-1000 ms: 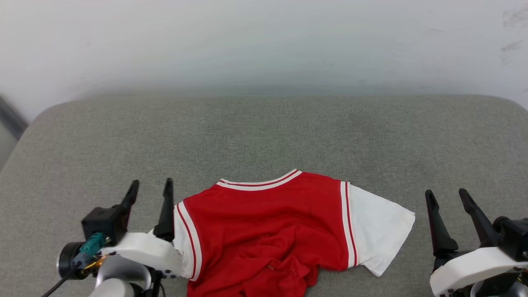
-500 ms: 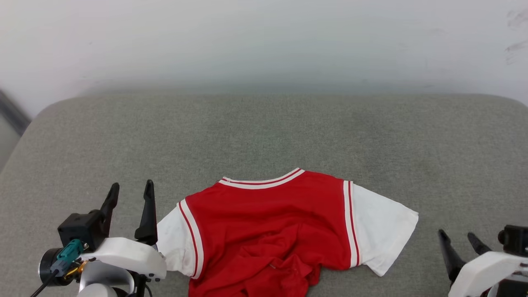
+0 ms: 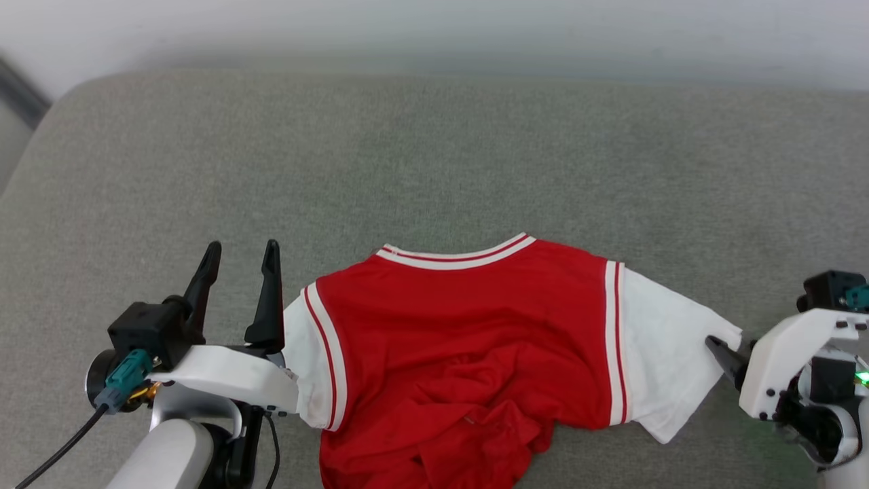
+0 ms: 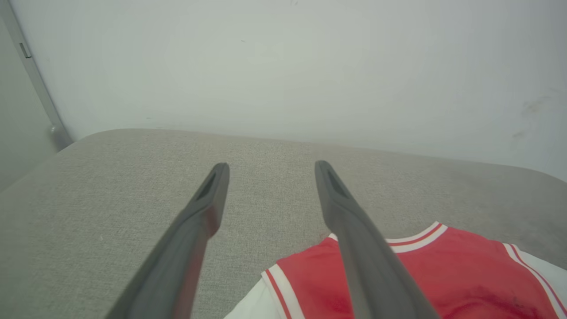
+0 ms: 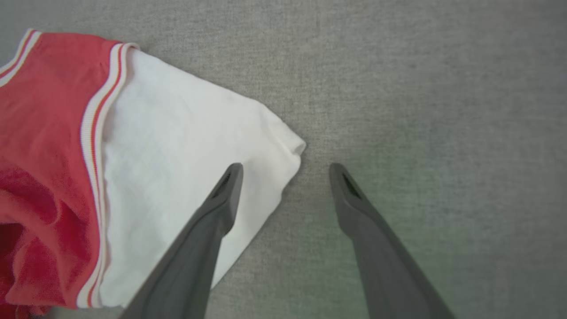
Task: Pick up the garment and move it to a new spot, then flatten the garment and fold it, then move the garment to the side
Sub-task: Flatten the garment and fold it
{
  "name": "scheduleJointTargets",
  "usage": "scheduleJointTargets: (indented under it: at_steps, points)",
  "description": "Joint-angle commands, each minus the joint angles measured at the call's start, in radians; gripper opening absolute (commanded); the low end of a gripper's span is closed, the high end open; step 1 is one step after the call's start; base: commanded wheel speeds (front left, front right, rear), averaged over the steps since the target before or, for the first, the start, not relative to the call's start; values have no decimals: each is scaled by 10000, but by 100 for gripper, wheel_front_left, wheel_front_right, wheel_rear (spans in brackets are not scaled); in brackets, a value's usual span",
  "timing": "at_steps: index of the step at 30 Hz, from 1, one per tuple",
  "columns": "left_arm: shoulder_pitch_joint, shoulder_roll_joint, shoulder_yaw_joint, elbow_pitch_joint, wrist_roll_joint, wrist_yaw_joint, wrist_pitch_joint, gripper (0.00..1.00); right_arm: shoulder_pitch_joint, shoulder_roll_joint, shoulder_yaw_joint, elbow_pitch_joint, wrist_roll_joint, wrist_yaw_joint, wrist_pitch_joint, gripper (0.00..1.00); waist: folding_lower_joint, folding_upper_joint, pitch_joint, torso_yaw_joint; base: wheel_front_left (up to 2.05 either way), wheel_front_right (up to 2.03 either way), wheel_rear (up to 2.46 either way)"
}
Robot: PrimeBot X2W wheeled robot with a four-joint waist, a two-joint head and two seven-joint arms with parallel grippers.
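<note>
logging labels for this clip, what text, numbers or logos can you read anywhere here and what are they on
None: no word, number, brand or sign can be read in any view.
garment: the face that shows is plain red with striped trim and white sleeves; no print on it.
grey cushion: bare fabric, no writing.
wall: a few faint smudges, not letters.

Garment (image 3: pixel 468 339) on the pad (image 3: pixel 434 156), between left tool (image 3: pixel 242 246) and right tool (image 5: pixel 285 167).
</note>
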Motion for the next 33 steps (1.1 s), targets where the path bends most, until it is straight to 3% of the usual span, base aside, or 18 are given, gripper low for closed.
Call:
scheduleJointTargets:
  at_steps: [1,8,9,10,11,16,20,27,33]
  points:
    - [-188,-35,-14,34,44,-47,-28,100,-301,-71,79,194,106,-1,-24,100,-1,0,397,200,0,0,0]
    - [-546,-114,-115,419,25,-242,-85,100,-787,-114,773,1922,312,-1,206,100,-1,0,795,371,0,0,0]
    - [-570,-114,-112,474,2,-265,-90,100,-759,-64,860,2185,417,0,328,89,-1,0,799,377,0,0,0]
    - [-578,-117,-102,526,-29,-275,-98,100,-733,-18,948,2365,496,0,428,8,-1,0,784,375,0,0,0]
    - [-557,-104,-89,583,-61,-277,-83,100,-710,10,1006,2505,583,0,504,0,-1,0,753,363,0,0,0]
    - [-286,114,-54,866,-345,-373,308,100,-908,-387,985,2224,640,-1,12,0,-1,0,367,177,0,0,0]
    - [-363,514,-19,1115,-793,-663,1197,100,-979,-761,697,1529,428,-3,-470,0,-1,0,-13,10,0,0,0]
    - [-686,1268,-192,1590,-2447,-1276,4488,100,-446,-703,250,264,89,-3,-319,0,-1,0,-296,-253,0,0,0]
    - [-990,1738,-277,2262,-3496,-1323,6773,100,-204,-307,238,-759,34,-1,-42,0,-1,0,97,-638,0,0,0]
